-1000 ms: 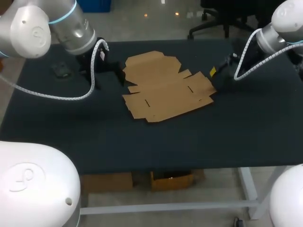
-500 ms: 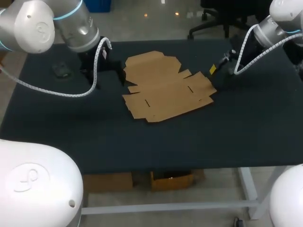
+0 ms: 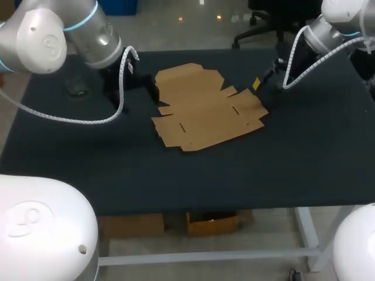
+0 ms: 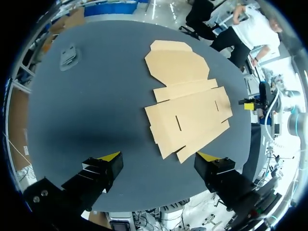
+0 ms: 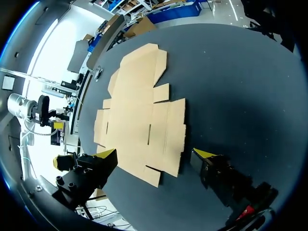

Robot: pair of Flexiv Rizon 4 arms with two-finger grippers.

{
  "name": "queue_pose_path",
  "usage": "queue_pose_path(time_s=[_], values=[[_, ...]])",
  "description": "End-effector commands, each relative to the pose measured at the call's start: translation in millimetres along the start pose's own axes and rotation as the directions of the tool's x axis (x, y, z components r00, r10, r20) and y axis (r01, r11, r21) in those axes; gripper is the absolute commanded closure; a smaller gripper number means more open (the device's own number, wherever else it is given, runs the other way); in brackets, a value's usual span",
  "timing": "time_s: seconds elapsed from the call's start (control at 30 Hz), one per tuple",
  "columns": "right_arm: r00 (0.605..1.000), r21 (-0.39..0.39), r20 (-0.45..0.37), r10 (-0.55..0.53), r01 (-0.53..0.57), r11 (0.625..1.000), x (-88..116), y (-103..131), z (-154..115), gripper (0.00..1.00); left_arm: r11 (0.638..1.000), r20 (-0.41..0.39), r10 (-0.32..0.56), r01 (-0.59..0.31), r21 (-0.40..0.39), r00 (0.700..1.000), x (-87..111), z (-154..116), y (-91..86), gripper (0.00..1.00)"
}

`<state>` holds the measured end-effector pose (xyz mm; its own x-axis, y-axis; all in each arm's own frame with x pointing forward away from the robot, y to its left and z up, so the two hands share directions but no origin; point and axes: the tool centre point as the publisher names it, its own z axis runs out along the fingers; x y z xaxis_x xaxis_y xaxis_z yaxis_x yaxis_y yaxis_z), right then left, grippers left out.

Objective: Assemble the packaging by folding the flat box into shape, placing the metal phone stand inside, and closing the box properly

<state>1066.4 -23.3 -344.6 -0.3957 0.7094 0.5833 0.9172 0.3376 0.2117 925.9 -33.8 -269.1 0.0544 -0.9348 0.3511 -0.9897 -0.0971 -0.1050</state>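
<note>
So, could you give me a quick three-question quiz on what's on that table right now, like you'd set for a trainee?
1. True or false: the cardboard box is already folded into shape.
2. Where is the metal phone stand? A) inside the box; B) lying on the table, apart from the box; C) held between yellow fingertips.
3. What do the left gripper and the right gripper hold?

Key: 1. False, it lies flat and unfolded. 2. B. 3. Nothing; both are open and empty.
</note>
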Motion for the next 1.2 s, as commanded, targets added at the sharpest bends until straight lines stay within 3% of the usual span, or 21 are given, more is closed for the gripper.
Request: queue_pose_path(time_s=[0.03, 0.27, 0.67, 0.9, 1.2], values=[[1.0, 0.002, -0.009, 0.008, -0.007, 1.0, -2.8, -1.3, -8.2, 0.0, 1.0, -0.051, -0.015, 0.016, 0.014, 0.999, -7.6, 12.1, 9.0, 0.0], [1.0, -0.01, -0.013, 0.028, -0.028, 1.0, 0.3, -8.8, -22.7, 0.0, 0.999, -0.033, -0.017, 0.016, -0.036, 0.999, -4.9, 39.4, 8.0, 0.0], [0.998, -0.001, -0.007, 0.056, -0.056, 0.998, 5.8, -32.0, -37.5, 0.0, 0.996, -0.186, -0.06, 0.047, -0.078, 0.981, -19.2, 80.7, -10.0, 0.0], [0.998, 0.008, -0.005, 0.059, -0.059, 0.998, 6.3, -37.4, -42.0, 0.0, 0.998, -0.239, -0.055, 0.05, -0.027, 0.969, -26.0, 95.2, -14.8, 0.0], [0.998, 0.013, -0.01, 0.063, -0.062, 0.998, 4.8, -42.2, -43.5, 0.0, 0.996, -0.306, -0.017, 0.042, 0.075, 0.952, -18.2, 98.7, -12.4, 0.0]])
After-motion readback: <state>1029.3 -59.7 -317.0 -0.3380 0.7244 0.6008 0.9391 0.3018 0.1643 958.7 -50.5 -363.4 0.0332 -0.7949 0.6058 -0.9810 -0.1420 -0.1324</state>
